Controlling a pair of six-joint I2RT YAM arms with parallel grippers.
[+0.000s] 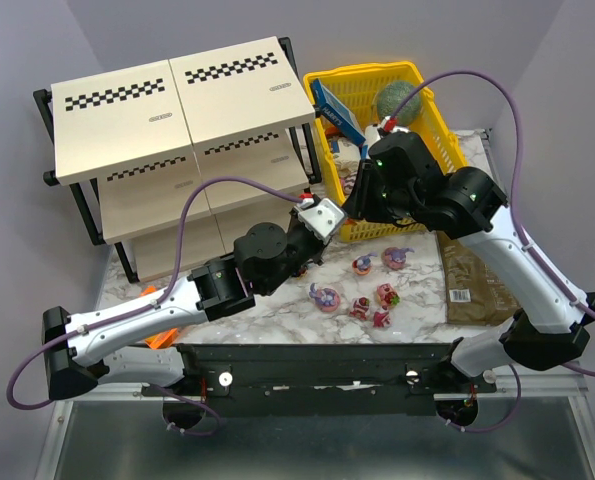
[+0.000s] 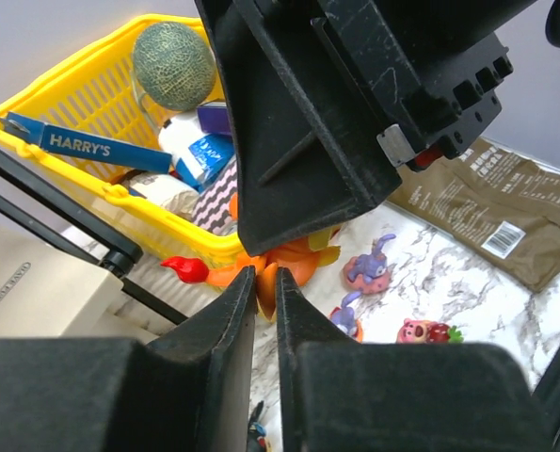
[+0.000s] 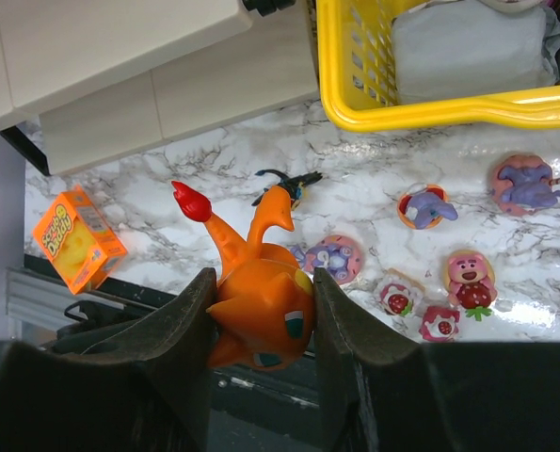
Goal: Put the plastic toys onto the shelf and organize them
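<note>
Bench (image 1: pixel 427 290), shelf (image 1: pixel 177 110) at rear left. Right gripper (image 3: pixel 263 278) clenched on orange figurine (image 3: pixel 261 320), held above bench near shelf. Left gripper (image 2: pixel 265 278) jaws nearly together at the figurine; cannot tell whether it is grasping. 7 small figurines (image 1: pixel 387 294) on bench.

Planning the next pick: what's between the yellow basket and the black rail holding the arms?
Six small pink and purple toys lie scattered on the marble between the yellow basket and black rail; the top view shows it.
</note>
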